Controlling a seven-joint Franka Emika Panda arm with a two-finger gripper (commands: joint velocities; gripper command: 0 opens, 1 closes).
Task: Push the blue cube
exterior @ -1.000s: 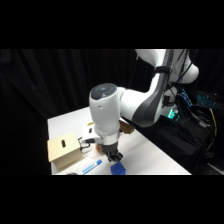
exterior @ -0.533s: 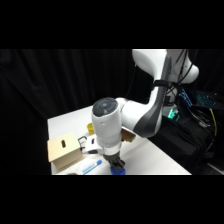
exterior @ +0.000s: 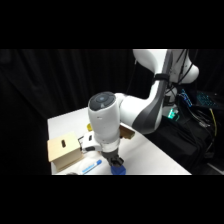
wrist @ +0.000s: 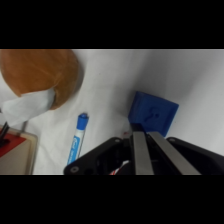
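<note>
Side view: the arm reaches down to the near edge of the white surface (exterior: 150, 150), its fingers (exterior: 116, 162) at the blue cube (exterior: 118, 170), with a pale wooden box (exterior: 64, 150) off to the left. Wrist view alone shows the fingers (wrist: 145, 152) pressed together, tips touching the cube (wrist: 152, 113), a blue-white pen (wrist: 77, 137) left, its writing illegible.

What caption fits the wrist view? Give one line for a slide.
Gripper shut, fingertips at the blue cube; a blue-and-white pen lies beside it on the white table.
</note>
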